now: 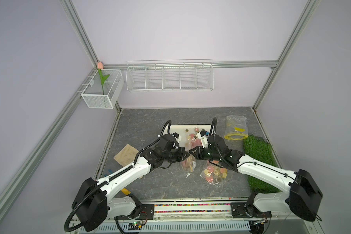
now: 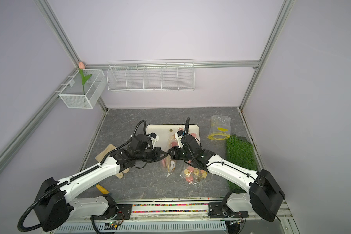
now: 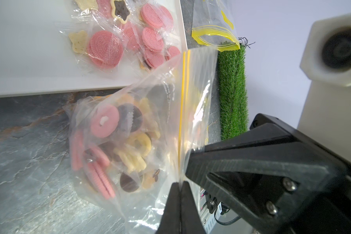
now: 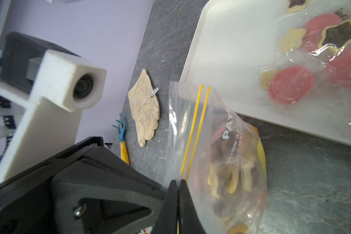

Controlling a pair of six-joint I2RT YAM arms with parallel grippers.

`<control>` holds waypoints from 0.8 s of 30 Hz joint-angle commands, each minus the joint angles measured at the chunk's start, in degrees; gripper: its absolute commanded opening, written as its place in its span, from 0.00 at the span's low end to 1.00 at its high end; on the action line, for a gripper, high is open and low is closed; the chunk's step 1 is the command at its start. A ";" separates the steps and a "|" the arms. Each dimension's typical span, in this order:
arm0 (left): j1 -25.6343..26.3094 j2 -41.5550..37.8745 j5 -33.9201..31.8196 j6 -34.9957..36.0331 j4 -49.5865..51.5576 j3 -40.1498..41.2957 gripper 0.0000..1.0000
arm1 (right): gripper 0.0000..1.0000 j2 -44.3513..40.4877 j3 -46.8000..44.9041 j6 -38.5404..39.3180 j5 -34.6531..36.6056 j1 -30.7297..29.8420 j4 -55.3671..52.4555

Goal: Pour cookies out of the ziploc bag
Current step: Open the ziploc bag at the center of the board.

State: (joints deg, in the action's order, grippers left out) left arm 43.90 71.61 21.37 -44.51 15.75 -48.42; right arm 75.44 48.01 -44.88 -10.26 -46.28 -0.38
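Left end effector (image 3: 179, 184) tight on ziploc bag (image 3: 162, 95), wrist-view only

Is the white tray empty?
No, several wrapped pink and beige cookies lie on the white tray.

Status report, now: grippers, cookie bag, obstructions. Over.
Left gripper and right gripper both shut on the ziploc bag at its yellow zip. Cookies inside, none pouring. White tray just beyond, partly filled; nothing blocking.
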 commanded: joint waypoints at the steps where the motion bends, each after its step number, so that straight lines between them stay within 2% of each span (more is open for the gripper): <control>1: 0.15 -1.64 -2.10 0.35 2.50 -1.21 0.00 | 0.07 -2.22 -0.28 1.37 1.97 -0.12 -0.83; 9: 0.13 -2.80 -5.39 1.44 5.50 -2.40 0.00 | 0.07 -3.04 -0.46 2.60 3.74 -0.24 -2.72; 24: 0.13 -2.51 -5.60 1.54 5.60 -2.48 0.00 | 0.06 -3.57 -0.20 3.34 4.81 -0.27 -4.10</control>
State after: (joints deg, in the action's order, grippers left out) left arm 44.27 69.84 16.73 -43.83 19.84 -49.25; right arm 73.30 48.01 -42.41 -6.81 -46.70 -3.84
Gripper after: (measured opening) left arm 0.046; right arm 0.066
